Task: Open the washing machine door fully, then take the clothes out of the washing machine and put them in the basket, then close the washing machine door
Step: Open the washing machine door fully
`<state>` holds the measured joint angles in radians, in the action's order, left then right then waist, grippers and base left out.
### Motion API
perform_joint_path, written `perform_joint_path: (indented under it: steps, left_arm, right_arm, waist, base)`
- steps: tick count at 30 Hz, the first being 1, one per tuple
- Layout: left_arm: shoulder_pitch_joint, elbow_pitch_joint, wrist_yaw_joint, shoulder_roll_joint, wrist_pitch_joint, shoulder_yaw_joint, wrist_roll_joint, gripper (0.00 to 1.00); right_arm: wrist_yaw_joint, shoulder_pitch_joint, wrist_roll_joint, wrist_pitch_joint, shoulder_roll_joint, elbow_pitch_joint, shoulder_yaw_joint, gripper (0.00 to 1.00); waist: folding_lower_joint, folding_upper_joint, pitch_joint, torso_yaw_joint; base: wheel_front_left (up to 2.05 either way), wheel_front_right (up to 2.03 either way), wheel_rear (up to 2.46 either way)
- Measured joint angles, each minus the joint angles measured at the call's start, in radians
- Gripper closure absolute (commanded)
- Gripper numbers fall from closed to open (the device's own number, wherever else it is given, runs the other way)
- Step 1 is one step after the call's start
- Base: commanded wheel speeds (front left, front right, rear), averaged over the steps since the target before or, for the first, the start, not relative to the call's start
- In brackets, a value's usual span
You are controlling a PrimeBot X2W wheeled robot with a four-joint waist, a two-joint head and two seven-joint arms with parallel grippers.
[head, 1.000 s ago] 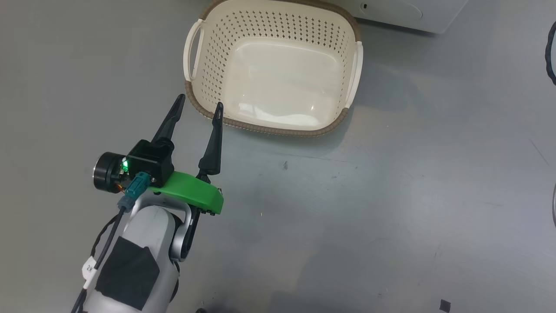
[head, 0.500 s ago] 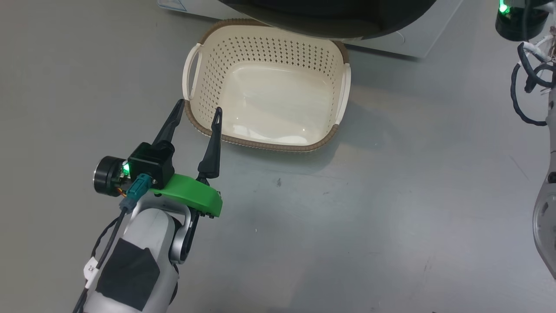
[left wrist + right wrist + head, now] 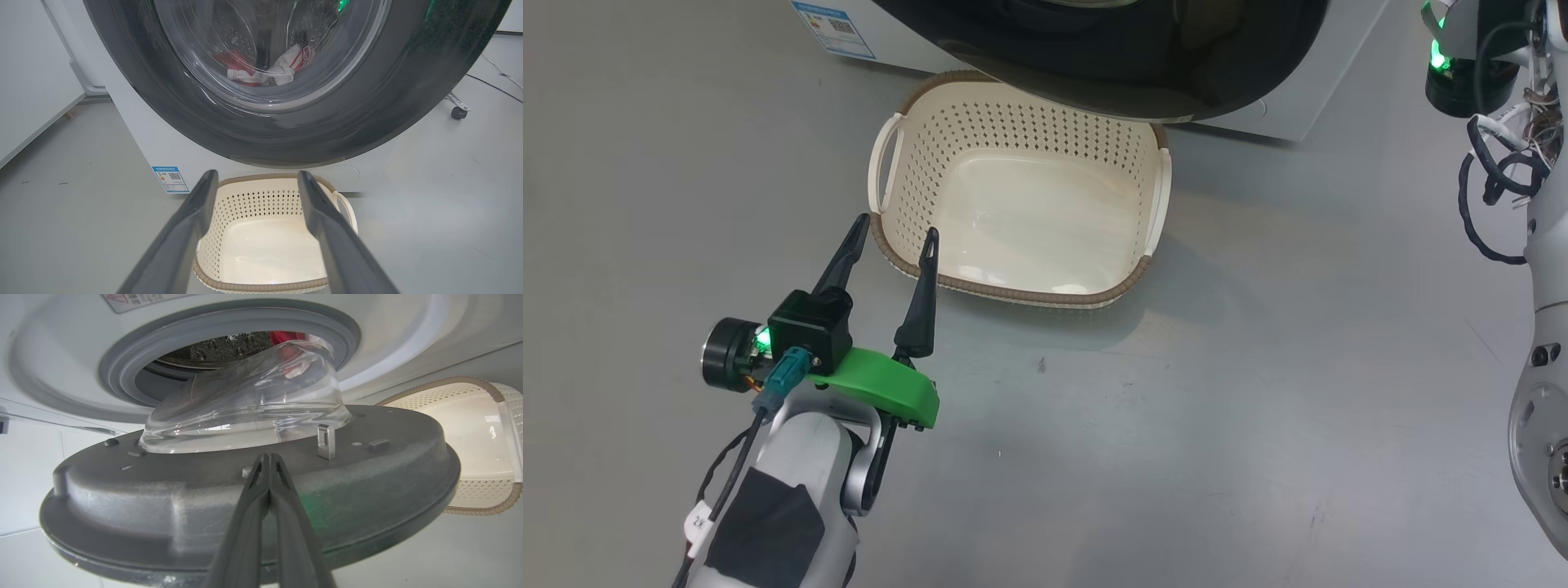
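Honestly, the washing machine door (image 3: pixel 143 498) was your risk spot. It stood partway open, grey inner face toward your right hand (image 3: pixel 267 457), which was pinched shut on nothing, tips right at that face beside the metal latch hook (image 3: pixel 325 441); contact I couldn't confirm. A closed tip on smooth plastic could skid off or snag the hook on a push, and the door might swing back.

Its glass bowl (image 3: pixel 245 412) bulged toward the drum; the glossy outer face pointed out at your left hand (image 3: pixel 895 226). Round, so no long axis to call. In the head view its black rim overhung the far edge of the basket (image 3: pixel 1013 122), so a drop made there could hit the door, not the basket.

Basket sat on the floor just in front of the washing machine (image 3: pixel 139 134), mouth up, empty, long axis apparently handle to handle, roughly along the machine front, slightly skewed. Left hand hung spread wide, empty, fingers aimed at the basket's near left corner. The clothes (image 3: pixel 261 69) lay in the drum, red and white, visible through the glass.
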<state>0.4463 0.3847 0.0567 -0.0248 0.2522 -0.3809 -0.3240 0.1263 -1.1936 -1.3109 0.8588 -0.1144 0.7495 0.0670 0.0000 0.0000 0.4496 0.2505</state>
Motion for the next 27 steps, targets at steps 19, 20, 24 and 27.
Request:
perform_joint_path:
  steps: [19, 20, 24, 27]
  left_arm:
    - [-0.032, 0.015, 0.000, 0.000, 0.000, 0.023, 0.011, 0.00]
    - [-0.037, 0.018, 0.000, 0.000, 0.000, 0.025, 0.012, 0.00]
    - [-0.057, 0.026, 0.000, -0.001, 0.000, 0.034, 0.019, 0.00]
    - [-0.068, 0.028, 0.000, -0.001, 0.000, 0.047, 0.019, 0.00]
  right_arm:
    - [-0.148, 0.105, 0.114, -0.152, -0.051, -0.045, -0.041, 1.00]
    - [-0.174, 0.120, 0.147, -0.168, -0.060, -0.054, -0.063, 1.00]
    - [-0.257, 0.199, 0.268, -0.242, -0.093, -0.085, -0.143, 1.00]
    - [-0.258, 0.244, 0.348, -0.309, -0.121, -0.124, -0.195, 1.00]
  waist:
    - [0.0000, 0.0000, -0.065, -0.013]
    - [0.0000, 0.0000, -0.072, -0.015]
    - [0.0000, 0.0000, -0.103, -0.026]
    - [0.0000, 0.0000, -0.128, -0.036]
  base:
    - [0.00, 0.00, 0.00]
    - [0.00, 0.00, 0.00]
    - [0.00, 0.00, 0.00]
    - [0.00, 0.00, 0.00]
